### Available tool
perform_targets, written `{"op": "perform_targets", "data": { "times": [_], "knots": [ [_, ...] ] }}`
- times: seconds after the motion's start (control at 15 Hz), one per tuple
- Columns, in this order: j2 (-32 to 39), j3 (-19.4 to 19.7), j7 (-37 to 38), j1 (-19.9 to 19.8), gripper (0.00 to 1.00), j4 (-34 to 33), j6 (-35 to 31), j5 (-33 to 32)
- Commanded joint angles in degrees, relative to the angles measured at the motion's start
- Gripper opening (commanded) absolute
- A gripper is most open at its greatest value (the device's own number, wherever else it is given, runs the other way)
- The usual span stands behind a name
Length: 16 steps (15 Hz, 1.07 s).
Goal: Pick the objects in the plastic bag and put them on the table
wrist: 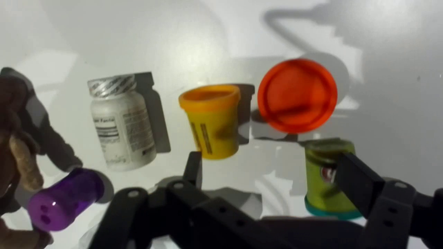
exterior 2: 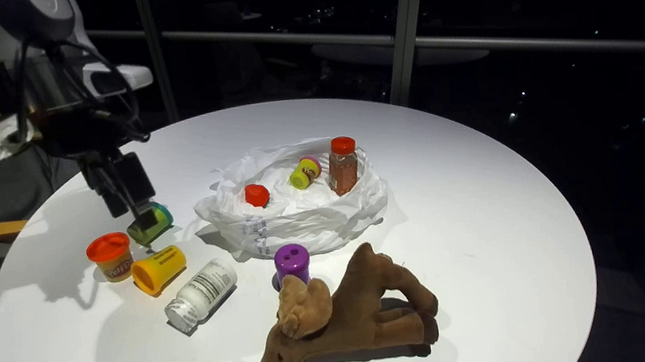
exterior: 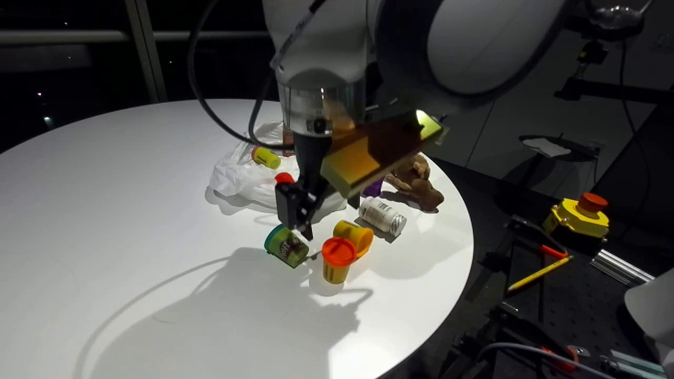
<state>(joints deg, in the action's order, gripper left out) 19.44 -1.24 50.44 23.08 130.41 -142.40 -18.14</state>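
Observation:
The white plastic bag point(exterior 2: 304, 229) lies open on the table. In it are a red item point(exterior 2: 256, 195), a yellow-green tub point(exterior 2: 304, 174) and a red-capped jar point(exterior 2: 344, 169). In an exterior view the bag point(exterior: 237, 176) is partly behind the arm. My gripper point(exterior: 329, 216) is open and empty, over the table beside the bag. In the wrist view the right finger of the gripper point(wrist: 277, 173) overlaps a green tub with a teal lid point(wrist: 325, 186). That tub lies on its side, and the fingers seem to be above it.
Near the gripper, an orange-lidded tub point(exterior: 337, 260) stands upright and a yellow tub point(wrist: 216, 128) lies tipped. A white bottle point(exterior 2: 204, 294) lies beside them. A purple shaker point(exterior 2: 293, 264) and a brown plush moose point(exterior 2: 346, 325) are at the bag's side.

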Motion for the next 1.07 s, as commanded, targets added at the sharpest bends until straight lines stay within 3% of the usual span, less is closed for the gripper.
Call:
{"op": "perform_targets", "data": {
  "times": [0.0, 0.47, 0.73, 1.0],
  "knots": [
    [-1.6, 1.4, -2.3, -3.3, 1.0, -6.9, 5.3, -1.7],
    [15.3, 0.6, -14.3, -11.7, 1.0, -26.6, 7.9, 7.8],
    [22.8, 1.0, -19.4, -12.5, 1.0, -32.7, 8.9, 13.8],
    [24.1, 2.1, -19.6, -12.5, 1.0, -34.4, 7.6, 16.7]
  ]
}}
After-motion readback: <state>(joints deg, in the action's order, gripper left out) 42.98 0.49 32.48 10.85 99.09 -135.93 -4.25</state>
